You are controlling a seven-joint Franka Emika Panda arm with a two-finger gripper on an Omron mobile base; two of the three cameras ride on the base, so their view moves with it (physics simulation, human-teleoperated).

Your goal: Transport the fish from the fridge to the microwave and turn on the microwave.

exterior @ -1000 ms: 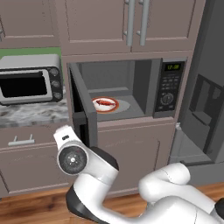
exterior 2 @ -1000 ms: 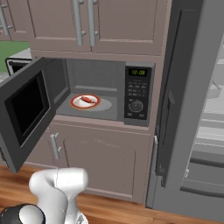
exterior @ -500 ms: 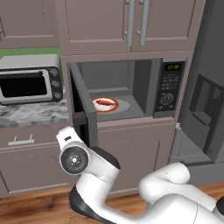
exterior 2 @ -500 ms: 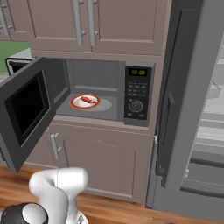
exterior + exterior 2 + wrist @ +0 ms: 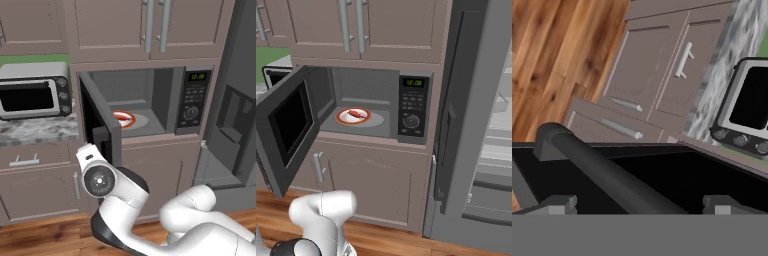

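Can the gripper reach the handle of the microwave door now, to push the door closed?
Probably yes. The gripper is open and its fingertips stand on either side of the door handle in the hand view, with the handle bar between them. The microwave door hangs wide open, so it has free room to swing.

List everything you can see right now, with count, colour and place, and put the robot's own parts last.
microwave: one, black, built in under the upper cabinets, door swung open
plate: one, white with red rim, inside the microwave
fish: one, red-orange, on the plate
toaster oven: one, silver, on the marble counter
fridge: one, dark grey, beside the microwave, door open
cabinets: several, brown-grey, above and below
floor: wood
arm: one, white
pincer: one, open, at the door's handle bar
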